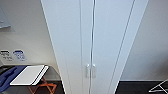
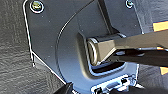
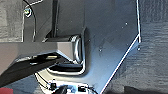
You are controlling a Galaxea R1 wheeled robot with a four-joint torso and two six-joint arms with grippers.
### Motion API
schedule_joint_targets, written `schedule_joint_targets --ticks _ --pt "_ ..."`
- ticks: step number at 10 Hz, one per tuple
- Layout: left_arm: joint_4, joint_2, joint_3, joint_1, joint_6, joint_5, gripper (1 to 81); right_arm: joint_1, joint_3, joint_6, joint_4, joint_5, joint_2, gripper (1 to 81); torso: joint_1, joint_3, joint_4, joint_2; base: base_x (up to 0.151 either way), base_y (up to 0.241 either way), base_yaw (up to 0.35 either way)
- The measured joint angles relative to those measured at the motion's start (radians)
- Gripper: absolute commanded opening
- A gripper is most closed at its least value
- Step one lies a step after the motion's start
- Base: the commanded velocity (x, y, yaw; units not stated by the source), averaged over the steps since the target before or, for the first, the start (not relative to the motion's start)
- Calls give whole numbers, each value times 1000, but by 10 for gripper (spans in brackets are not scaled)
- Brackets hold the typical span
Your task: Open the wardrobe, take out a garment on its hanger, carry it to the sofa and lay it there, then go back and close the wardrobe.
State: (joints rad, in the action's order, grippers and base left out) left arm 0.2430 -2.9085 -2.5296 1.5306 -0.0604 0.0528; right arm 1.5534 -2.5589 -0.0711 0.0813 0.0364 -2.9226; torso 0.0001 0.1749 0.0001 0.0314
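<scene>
The wardrobe (image 1: 75, 37) stands straight ahead in the head view, tall, narrow and white. Its two flat doors are shut, meeting at a thin vertical seam. A pair of small white vertical handles (image 1: 90, 70) sits on either side of that seam, low in the picture. Both wrist views look down over the robot's own dark plate at dark carpet. The garment is hidden and the sofa is not to be seen.
Left of the wardrobe stands a folding rack with orange legs (image 1: 42, 87) carrying a white flat panel (image 1: 28, 75) and blue fabric (image 1: 7, 77). Light walls flank the wardrobe. A thin white wire frame (image 1: 160, 87) lies on the dark floor at the right.
</scene>
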Motion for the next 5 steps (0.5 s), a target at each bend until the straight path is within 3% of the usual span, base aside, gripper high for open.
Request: schedule_joint_targets --ticks 5 --pt "0 -1 0 3 0 0 811 1 -10 1 1 -2 -10 811 1 0 0 0 0 0 0"
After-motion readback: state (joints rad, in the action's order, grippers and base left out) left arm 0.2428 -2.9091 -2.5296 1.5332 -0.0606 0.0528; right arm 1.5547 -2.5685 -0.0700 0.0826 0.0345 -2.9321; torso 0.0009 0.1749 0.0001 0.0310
